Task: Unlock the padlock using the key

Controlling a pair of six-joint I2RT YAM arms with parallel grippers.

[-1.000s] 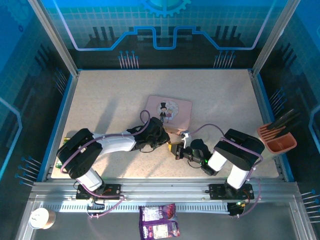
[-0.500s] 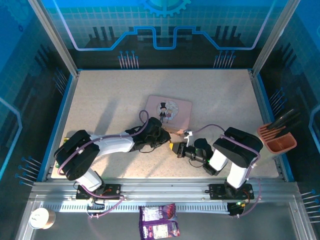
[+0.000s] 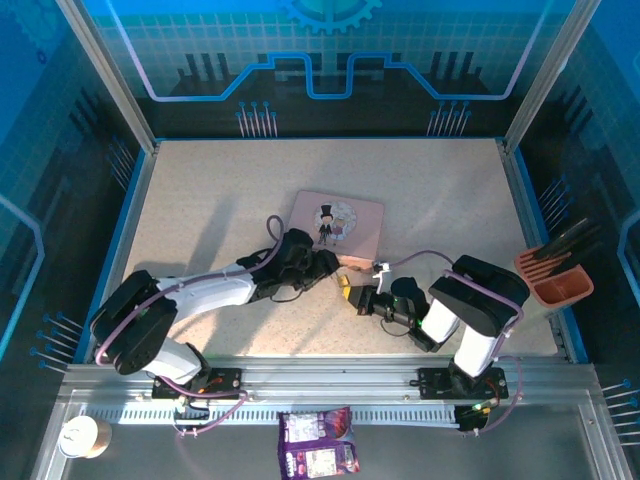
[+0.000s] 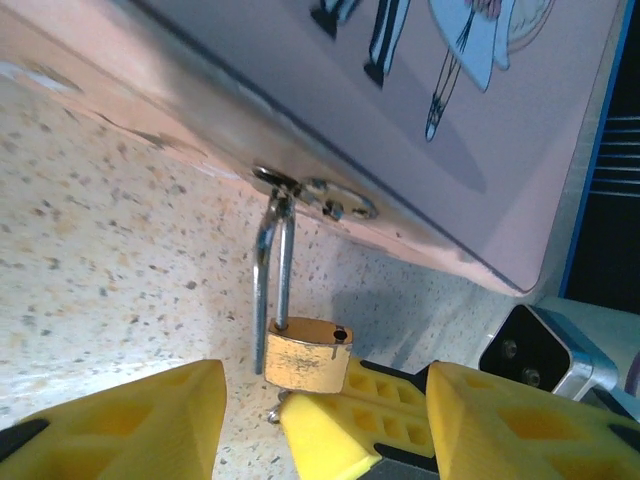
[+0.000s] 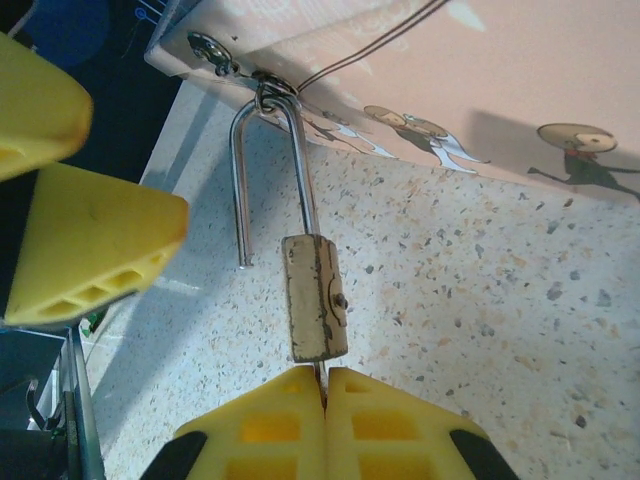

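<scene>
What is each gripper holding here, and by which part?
The right gripper pinches the key by the end sticking out below the padlock. The left gripper is open, holding nothing.

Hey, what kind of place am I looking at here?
Probably a robot lab work cell: a left arm and right arm bolted to an aluminium rail, at a speckled table boxed in by blue printed panels.
</scene>
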